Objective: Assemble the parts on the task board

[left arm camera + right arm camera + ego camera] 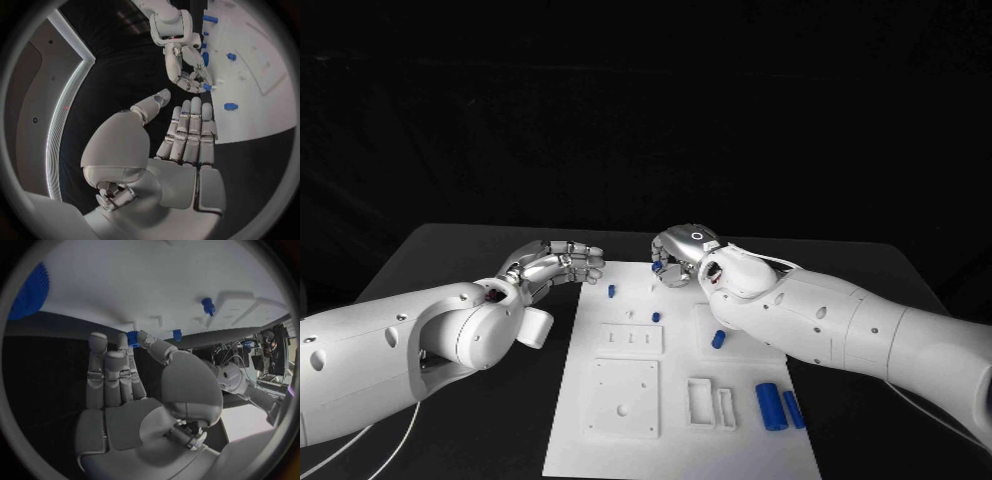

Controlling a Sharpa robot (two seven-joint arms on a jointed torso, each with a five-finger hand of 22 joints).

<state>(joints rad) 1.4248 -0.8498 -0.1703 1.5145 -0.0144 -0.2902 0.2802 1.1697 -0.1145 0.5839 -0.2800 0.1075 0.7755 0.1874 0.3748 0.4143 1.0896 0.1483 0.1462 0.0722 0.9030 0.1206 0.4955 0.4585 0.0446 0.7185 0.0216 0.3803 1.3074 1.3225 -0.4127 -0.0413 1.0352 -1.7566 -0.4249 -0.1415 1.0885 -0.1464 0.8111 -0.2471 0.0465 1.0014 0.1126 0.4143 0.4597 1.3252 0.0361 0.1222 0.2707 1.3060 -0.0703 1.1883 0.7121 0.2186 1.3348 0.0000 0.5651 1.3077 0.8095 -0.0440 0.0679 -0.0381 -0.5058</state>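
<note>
My right hand (681, 256) pinches a small blue peg (206, 87) at the smooth white board (678, 440)'s far edge. My left hand (557, 265) holds nothing, fingers loosely apart. Two blue cylinders (769, 405) lie side by side.

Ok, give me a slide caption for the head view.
Right hand pinches a small blue part at the task board far edge; left hand waits alongside.

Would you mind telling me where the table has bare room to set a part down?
Bare black table lies left of the task board, beyond the left hand. Another bare strip runs along the far edge behind both hands. The board's near edge is bare white. It is crowded at the board's far end, where the right hand pinches a blue part, and around the two blue cylinders.
</note>
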